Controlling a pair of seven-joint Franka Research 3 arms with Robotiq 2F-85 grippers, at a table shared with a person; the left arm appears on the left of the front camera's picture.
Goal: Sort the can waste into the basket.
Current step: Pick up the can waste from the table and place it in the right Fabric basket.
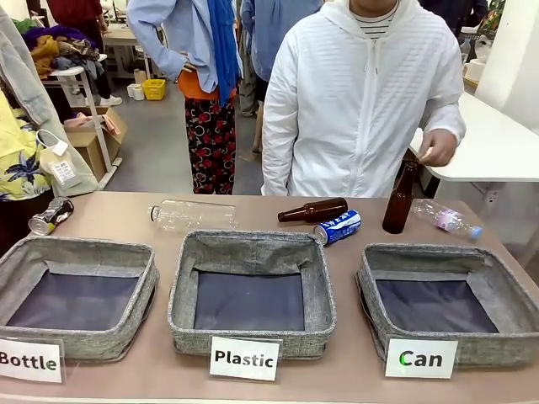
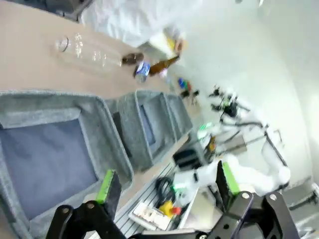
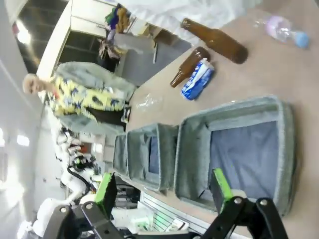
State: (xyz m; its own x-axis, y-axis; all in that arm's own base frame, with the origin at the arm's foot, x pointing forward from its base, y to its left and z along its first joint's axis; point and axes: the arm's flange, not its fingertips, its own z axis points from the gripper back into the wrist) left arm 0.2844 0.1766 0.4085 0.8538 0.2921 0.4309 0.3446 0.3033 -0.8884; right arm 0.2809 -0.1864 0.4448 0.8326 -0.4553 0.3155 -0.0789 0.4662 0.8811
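2 cans are lying on the table, neither one in the basket (image 1: 438,255) carded "Can", which is sitting at the robot's right. The blue can (image 1: 338,226) is lying on its side behind the middle bin (image 1: 253,246), just beside a lying brown bottle (image 1: 313,209) and near an upright brown bottle (image 1: 398,199). The crushed can (image 1: 50,215) is lying at the far left edge, behind the "Bottle" bin (image 1: 76,251) and well apart from the basket. The left gripper (image 2: 168,183) is hovering near the "Bottle" bin's front, jaws apart and empty; the right gripper (image 3: 164,186) is hovering near the basket, jaws likewise apart and empty. Risks, as judged: the blue can is resting on its round side, so an off-centre close could be rolling it against the lying bottle, and a descending arm could be tipping the upright bottle. The crushed can is needing a carry across 2 wrong bins, so a weak grip on its dented body could be dropping it into one.
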